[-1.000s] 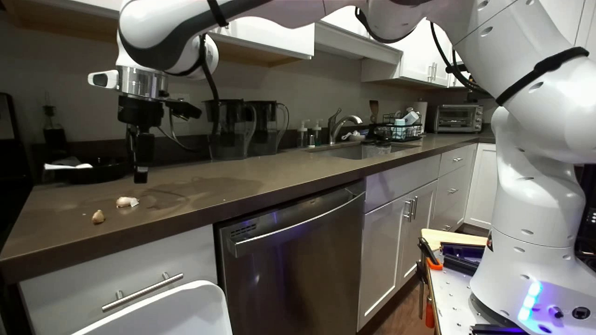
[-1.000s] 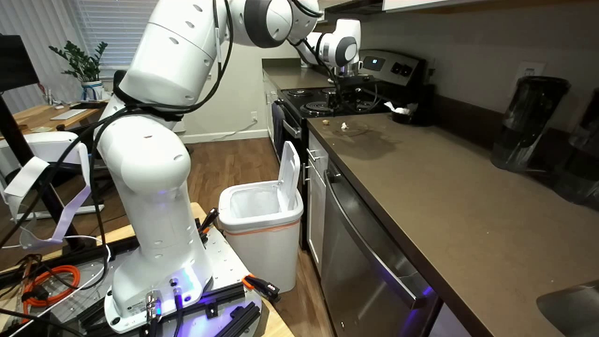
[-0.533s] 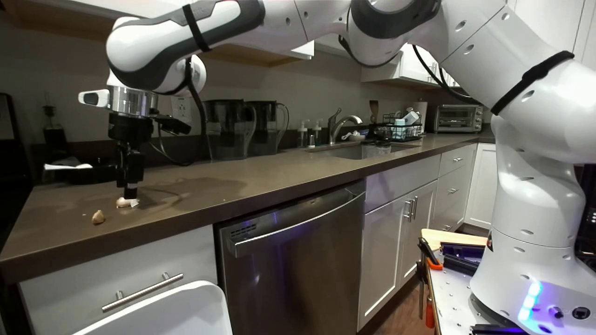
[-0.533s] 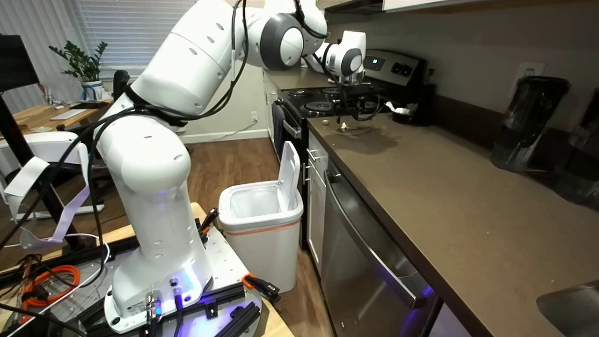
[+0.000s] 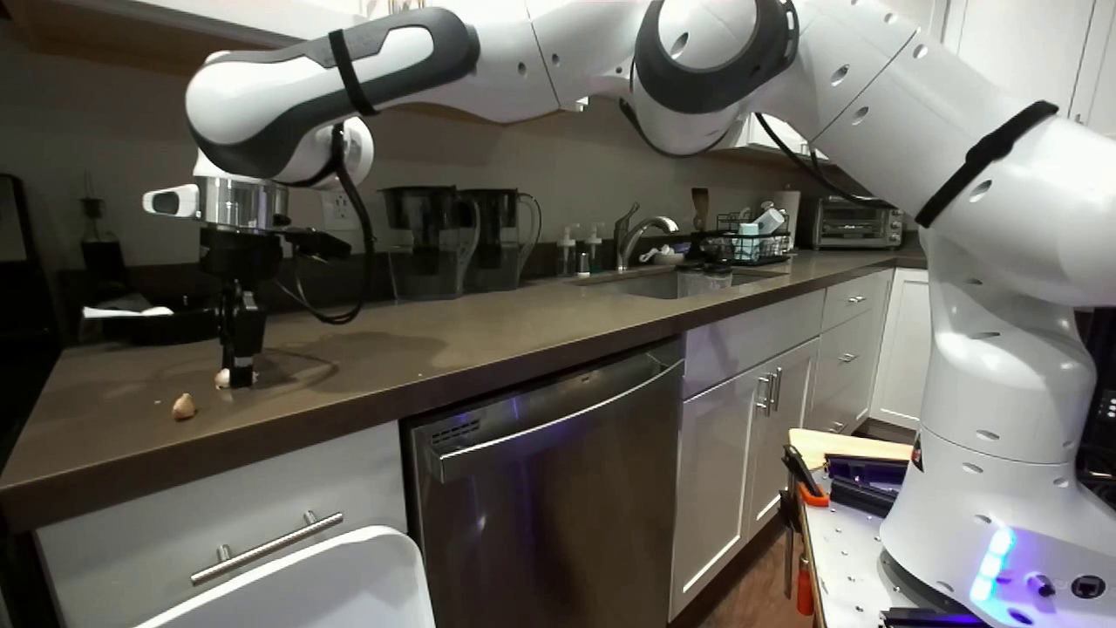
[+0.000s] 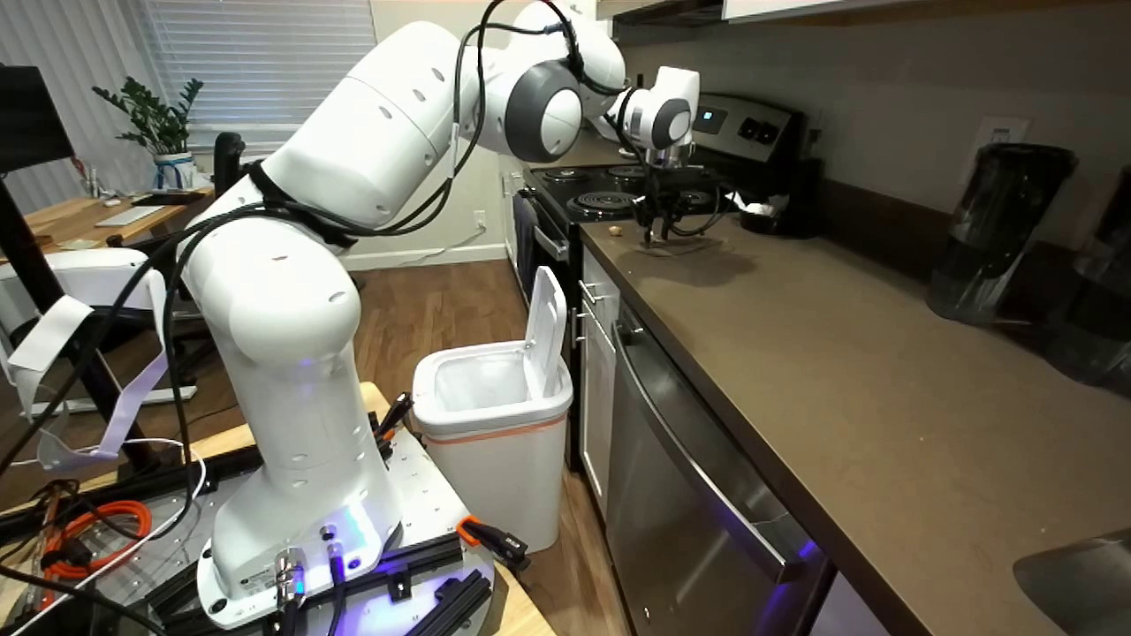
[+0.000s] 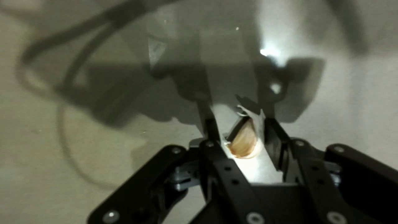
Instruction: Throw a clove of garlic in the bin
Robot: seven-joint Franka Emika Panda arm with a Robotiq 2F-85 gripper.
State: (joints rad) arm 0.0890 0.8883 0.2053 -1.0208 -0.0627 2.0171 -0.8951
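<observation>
The clove of garlic (image 7: 244,143), cream and tan with a flap of white papery skin, lies between the two fingers of my gripper (image 7: 242,129) in the wrist view. It all but fills the narrowed gap, and its skin lies along the right finger's pad. Whether both pads press on it I cannot tell. In an exterior view my gripper (image 5: 240,384) points straight down with its fingertips at the counter, and only a sliver of the clove (image 5: 222,379) shows beside them. The white bin (image 6: 486,422) stands on the floor with its lid up, beside the cabinets.
A rounder tan clove (image 5: 183,406) sits on the brown counter (image 5: 384,384), close to the gripper. Behind the gripper stands a dark pan (image 5: 174,327) with something white on it. Two pitchers (image 5: 427,244) stand along the wall. The stove (image 6: 601,203) adjoins the counter.
The arm has come down from well above the counter, and the fingers now straddle the clove. In the exterior views the fingers look closer together. The tan clove and bin have not moved.
</observation>
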